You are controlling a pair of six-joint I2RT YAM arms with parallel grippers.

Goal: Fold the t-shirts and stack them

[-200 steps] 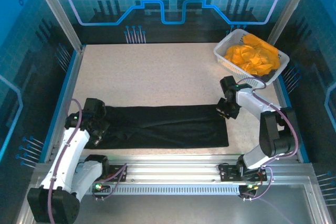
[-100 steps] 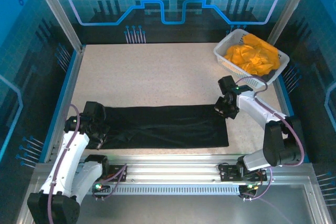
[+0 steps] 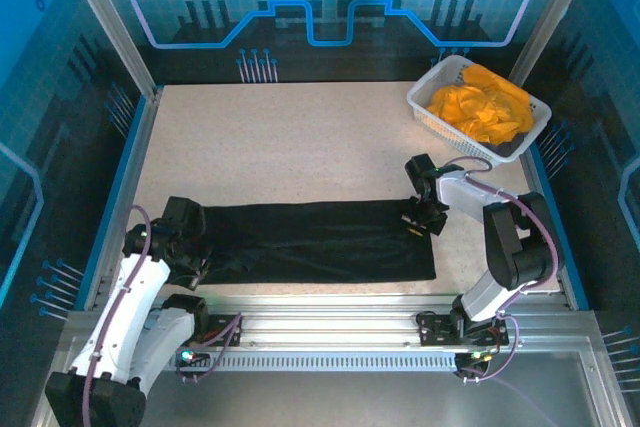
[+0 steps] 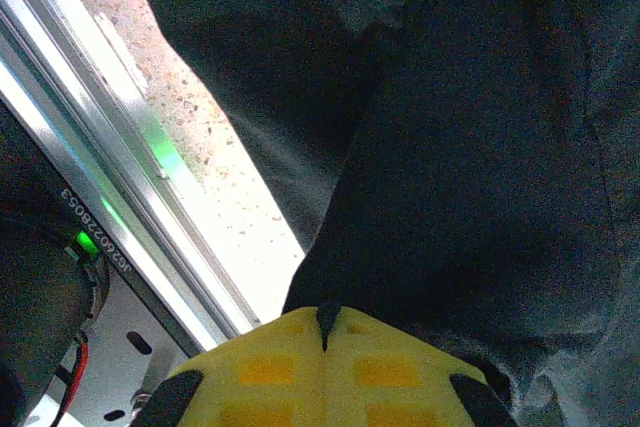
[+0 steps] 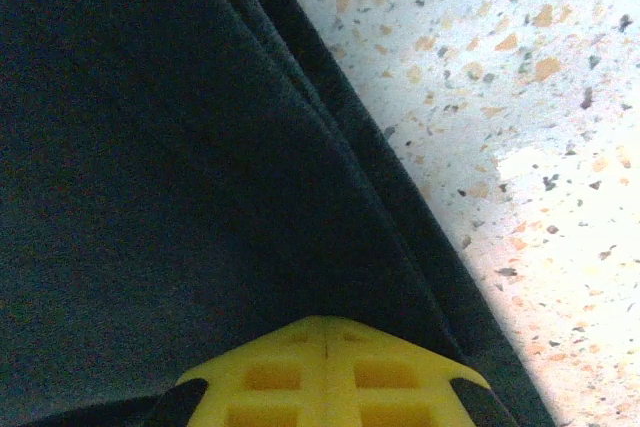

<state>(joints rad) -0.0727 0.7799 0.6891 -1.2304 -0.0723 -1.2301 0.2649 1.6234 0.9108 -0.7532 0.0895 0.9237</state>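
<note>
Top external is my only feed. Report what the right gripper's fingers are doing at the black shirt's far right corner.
Observer: In the right wrist view the right gripper is shut. Its yellow fingers are pressed together, and the stacked folded edges of the black t-shirt run past to the right of the tips.
Operator: Now check the left gripper's hold and tell me.
Observer: In the left wrist view the left gripper is shut too, with a dark sliver of the cloth caught between its yellow tips.
</note>
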